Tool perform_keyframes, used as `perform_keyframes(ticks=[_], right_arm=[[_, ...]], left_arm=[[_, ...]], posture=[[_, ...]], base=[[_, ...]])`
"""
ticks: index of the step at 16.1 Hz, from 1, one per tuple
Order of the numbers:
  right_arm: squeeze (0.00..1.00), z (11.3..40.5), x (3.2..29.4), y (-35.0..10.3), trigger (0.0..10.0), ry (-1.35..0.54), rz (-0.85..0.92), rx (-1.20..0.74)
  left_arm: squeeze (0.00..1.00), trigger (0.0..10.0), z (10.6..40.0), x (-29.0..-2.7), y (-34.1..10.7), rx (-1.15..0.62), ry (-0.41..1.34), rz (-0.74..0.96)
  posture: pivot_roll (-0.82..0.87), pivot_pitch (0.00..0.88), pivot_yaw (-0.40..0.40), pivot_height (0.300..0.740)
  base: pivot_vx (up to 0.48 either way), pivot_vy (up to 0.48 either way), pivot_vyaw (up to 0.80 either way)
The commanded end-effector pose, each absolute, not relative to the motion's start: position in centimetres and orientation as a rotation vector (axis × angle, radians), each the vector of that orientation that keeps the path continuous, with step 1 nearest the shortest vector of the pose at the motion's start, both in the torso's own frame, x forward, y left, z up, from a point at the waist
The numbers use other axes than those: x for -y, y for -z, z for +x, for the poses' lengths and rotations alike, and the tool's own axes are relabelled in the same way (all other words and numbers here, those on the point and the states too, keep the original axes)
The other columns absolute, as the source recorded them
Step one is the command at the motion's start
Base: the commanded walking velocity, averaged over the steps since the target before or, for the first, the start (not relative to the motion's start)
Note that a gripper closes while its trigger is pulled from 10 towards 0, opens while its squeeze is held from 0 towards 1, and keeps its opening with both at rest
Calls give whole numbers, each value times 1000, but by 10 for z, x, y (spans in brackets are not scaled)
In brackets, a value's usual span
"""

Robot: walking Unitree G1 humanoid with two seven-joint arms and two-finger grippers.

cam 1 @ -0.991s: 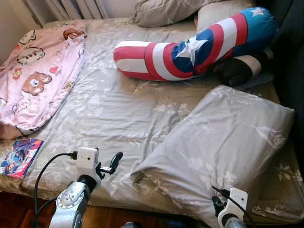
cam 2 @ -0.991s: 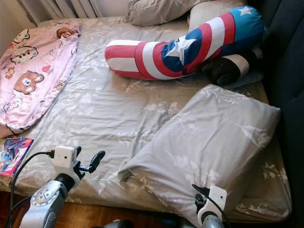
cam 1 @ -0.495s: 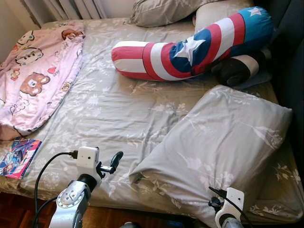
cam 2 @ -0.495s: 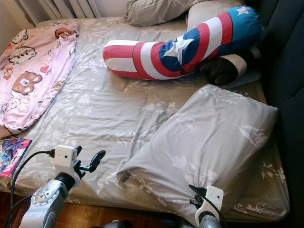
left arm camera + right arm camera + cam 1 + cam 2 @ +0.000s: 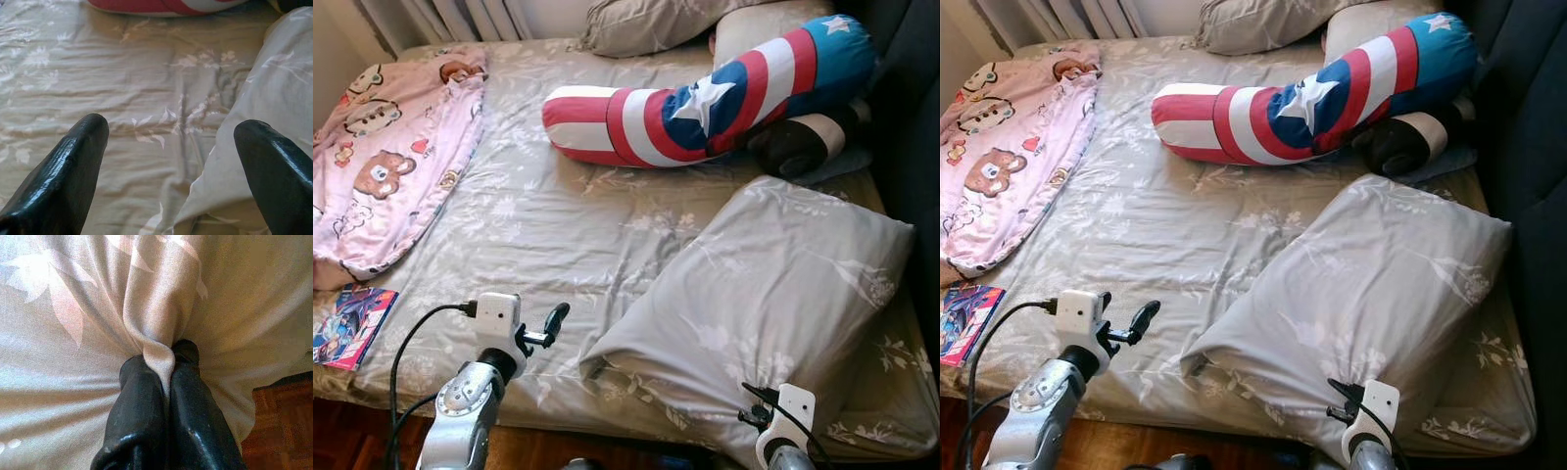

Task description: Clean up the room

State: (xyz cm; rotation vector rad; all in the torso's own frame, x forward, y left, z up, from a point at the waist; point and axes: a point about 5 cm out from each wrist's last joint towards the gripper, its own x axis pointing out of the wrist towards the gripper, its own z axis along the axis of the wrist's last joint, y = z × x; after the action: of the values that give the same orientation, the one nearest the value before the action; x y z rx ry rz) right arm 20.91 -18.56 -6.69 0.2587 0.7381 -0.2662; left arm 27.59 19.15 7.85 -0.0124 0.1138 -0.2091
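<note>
At the bed's near right corner, the right pincer (image 5: 164, 382) is clamped tight on a pinched fold of the grey pillow (image 5: 773, 294). Its long axis runs diagonally, from the near middle toward the far right (flat on the bed (image 5: 538, 225)). Left pincer (image 5: 171, 147) hovers wide open, empty, beside the pillow's near-left corner.

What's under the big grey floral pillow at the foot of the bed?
The grey floral pillow lies on the grey floral bedsheet; whatever lies beneath its middle is covered. At its near edge the right gripper is shut on a fold of its fabric.
</note>
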Motion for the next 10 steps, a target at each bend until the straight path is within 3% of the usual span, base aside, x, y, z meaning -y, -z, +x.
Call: perform_keyframes(ticks=[1,6,7,10], right_arm=[[0,188,182,81,0,283,278,-848],[0,209,239,58,0,439,245,-723],[0,213,272,42,0,538,223,-637],[0,209,322,20,0,685,168,-552]], left_arm=[[0,10000,273,-196,-72,-137,192,-7],[0,10000,281,-197,-71,-116,162,-18],[0,10000,285,-195,-71,-110,158,-23],[0,10000,291,-193,-71,-99,150,-33]], posture=[[67,196,112,705],[24,135,91,705],[5,112,82,705],[-18,80,75,705]], base=[[0,0,0],[0,0,0],[0,0,0],[0,0,0]])
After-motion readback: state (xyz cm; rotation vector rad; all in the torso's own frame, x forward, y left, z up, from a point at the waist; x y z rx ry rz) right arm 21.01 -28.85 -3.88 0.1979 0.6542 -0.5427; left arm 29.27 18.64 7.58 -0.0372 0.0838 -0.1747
